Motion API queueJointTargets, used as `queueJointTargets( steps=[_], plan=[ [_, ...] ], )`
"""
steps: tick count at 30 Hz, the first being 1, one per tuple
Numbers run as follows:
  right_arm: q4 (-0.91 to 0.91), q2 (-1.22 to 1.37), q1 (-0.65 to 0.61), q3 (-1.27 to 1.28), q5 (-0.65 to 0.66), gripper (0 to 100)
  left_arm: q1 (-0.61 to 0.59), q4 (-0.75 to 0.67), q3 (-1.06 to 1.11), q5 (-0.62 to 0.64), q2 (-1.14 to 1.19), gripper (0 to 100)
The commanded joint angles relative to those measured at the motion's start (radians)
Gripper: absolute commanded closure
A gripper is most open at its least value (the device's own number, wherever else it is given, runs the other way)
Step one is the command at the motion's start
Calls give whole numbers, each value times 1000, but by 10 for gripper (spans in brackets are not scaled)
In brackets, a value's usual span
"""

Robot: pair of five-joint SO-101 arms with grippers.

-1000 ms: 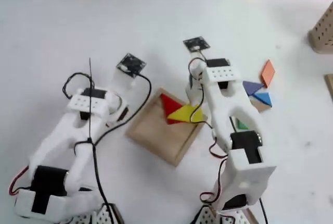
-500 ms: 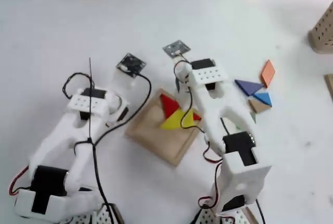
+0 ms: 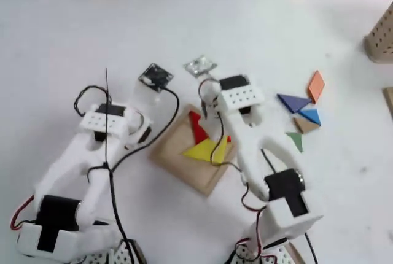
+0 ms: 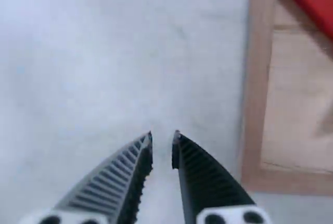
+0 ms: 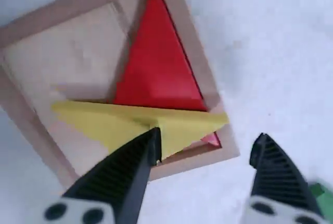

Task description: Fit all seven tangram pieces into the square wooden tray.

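Observation:
The square wooden tray (image 3: 175,153) lies between the two arms, set like a diamond. A red triangle (image 3: 196,124) lies flat in its far corner. A yellow triangle (image 3: 206,149) lies slanted across the tray, partly over the red one (image 5: 156,62). My right gripper (image 5: 208,136) hangs open over the tray's rim (image 5: 78,5), and one fingertip (image 5: 151,143) touches the yellow triangle (image 5: 119,122). My left gripper (image 4: 162,135) is slightly open and empty, low over the table beside the tray's rim (image 4: 255,78).
Loose pieces lie right of the right arm: an orange parallelogram (image 3: 316,86), a dark blue triangle (image 3: 293,102), a light blue triangle (image 3: 311,116), a tan piece (image 3: 305,126) and a green square (image 3: 296,140). A wooden block (image 3: 382,34) stands at the right edge.
The right arm has swung left over the tray. The yellow triangle has moved with it, left and farther into the tray. The left arm has kept still.

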Motion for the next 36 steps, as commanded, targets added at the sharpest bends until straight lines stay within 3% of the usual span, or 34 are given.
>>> queueJointTargets(
  steps=[1,8,21,25,30,36],
  plan=[
    [-41,-73,-16,78,2,722,1,-14,-44,-9,2,913],
    [-104,-73,-25,178,2,722,1,-14,-43,-9,2,913],
    [-117,-70,-191,199,15,722,1,-14,-43,-12,2,914],
    [-99,-76,-262,227,112,722,4,-14,-43,-12,2,915],
    [-94,-81,-308,242,127,724,10,-15,-41,-14,4,916],
    [-64,-73,-360,256,201,827,10,-15,-41,-14,4,916]
  ],
)
